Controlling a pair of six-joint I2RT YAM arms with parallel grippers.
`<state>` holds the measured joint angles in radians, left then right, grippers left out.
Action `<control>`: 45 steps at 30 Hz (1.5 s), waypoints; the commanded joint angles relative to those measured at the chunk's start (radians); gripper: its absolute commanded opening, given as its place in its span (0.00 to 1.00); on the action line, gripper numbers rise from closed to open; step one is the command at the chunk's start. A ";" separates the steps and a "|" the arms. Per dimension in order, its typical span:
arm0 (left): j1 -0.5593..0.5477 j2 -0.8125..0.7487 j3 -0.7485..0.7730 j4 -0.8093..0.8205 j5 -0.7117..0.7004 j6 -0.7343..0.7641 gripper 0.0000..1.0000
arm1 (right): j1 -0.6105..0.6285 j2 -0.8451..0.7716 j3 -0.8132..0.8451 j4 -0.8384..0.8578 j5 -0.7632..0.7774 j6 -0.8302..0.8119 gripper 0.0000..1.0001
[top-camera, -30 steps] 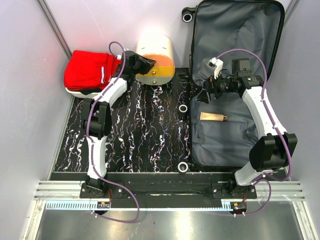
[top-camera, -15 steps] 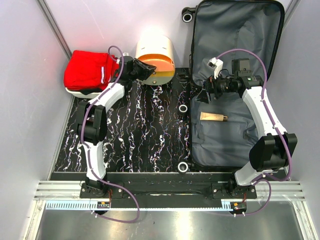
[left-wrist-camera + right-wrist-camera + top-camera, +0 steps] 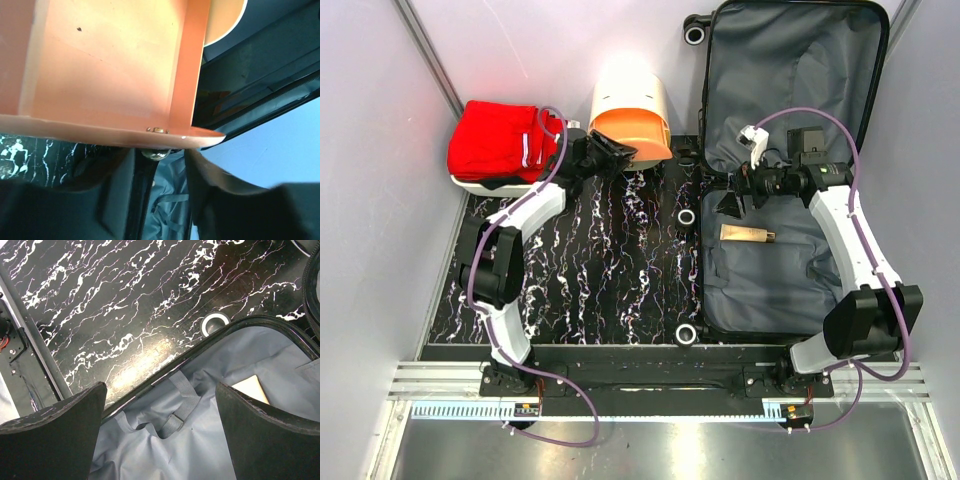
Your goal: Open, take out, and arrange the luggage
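While the large hard-shell wheeled suitcase (image 3: 770,290) lies open on the right side of the black, white-veined table (image 3: 610,260), its lid stands up against the back wall and grey fabric lining shows in both halves. A slim tan tube (image 3: 747,234) rests on the lining of the lower half. The right gripper (image 3: 161,390) hangs over the suitcase's left rim. Its jaws are spread wide with nothing between them, and a grey strap with a buckle (image 3: 176,417) lies beneath.

Across the table, the left gripper (image 3: 617,152) sits at the orange end of the tilted cream-and-orange cylindrical box (image 3: 625,95). The wrist view shows the orange rim right at its fingertips, but I cannot tell whether the jaws clamp it. Just left of that arm, a folded red garment (image 3: 492,138) lies on a white rectangular tray (image 3: 470,184).
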<state>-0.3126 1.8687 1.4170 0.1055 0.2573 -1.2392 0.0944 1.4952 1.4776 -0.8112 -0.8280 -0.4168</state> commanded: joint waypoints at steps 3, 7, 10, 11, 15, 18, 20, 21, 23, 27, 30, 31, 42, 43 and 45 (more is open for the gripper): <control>0.001 -0.104 -0.018 0.045 0.020 0.099 0.93 | -0.015 -0.052 -0.023 -0.016 0.075 -0.100 1.00; 0.041 -0.175 -0.073 0.049 0.026 0.243 0.99 | -0.048 -0.052 -0.057 -0.049 0.133 -0.243 1.00; 0.081 -0.233 -0.093 0.008 0.085 0.427 0.99 | -0.064 -0.033 -0.097 -0.081 0.184 -0.384 1.00; 0.090 -0.247 -0.093 -0.018 0.092 0.476 0.99 | -0.067 -0.027 -0.108 -0.083 0.197 -0.411 1.00; 0.118 -0.328 -0.122 -0.052 0.164 0.719 0.99 | -0.067 0.037 -0.134 -0.075 0.272 -0.528 0.97; 0.129 -0.371 -0.141 -0.015 0.259 0.823 0.99 | -0.070 0.111 -0.129 -0.046 0.326 -0.572 0.96; 0.127 -0.385 -0.142 -0.004 0.307 0.851 0.99 | -0.077 0.172 -0.122 -0.014 0.352 -0.591 0.95; 0.129 -0.387 -0.138 0.002 0.354 0.866 0.99 | -0.084 0.215 -0.109 0.019 0.372 -0.594 0.94; 0.129 -0.387 -0.138 0.011 0.393 0.879 0.99 | -0.088 0.259 -0.085 0.037 0.379 -0.631 0.91; 0.127 -0.398 -0.139 0.013 0.418 0.914 0.99 | -0.125 0.355 -0.054 0.044 0.426 -0.697 0.85; 0.129 -0.391 -0.124 -0.001 0.419 0.932 0.99 | -0.134 0.388 -0.069 0.059 0.446 -0.734 0.82; 0.127 -0.390 -0.122 -0.001 0.419 0.935 0.99 | -0.139 0.396 -0.074 0.063 0.451 -0.738 0.81; 0.127 -0.355 -0.067 -0.009 0.433 1.040 0.98 | -0.165 0.405 -0.146 0.072 0.457 -0.797 0.51; 0.125 -0.347 -0.058 -0.015 0.438 1.053 0.96 | -0.166 0.398 -0.145 0.069 0.449 -0.792 0.49; 0.118 -0.336 -0.020 -0.050 0.435 1.107 0.94 | -0.166 0.372 -0.129 0.047 0.422 -0.786 0.44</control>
<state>-0.1875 1.5154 1.3075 0.0463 0.6598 -0.2394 -0.0662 1.9087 1.3384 -0.7349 -0.3779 -1.1893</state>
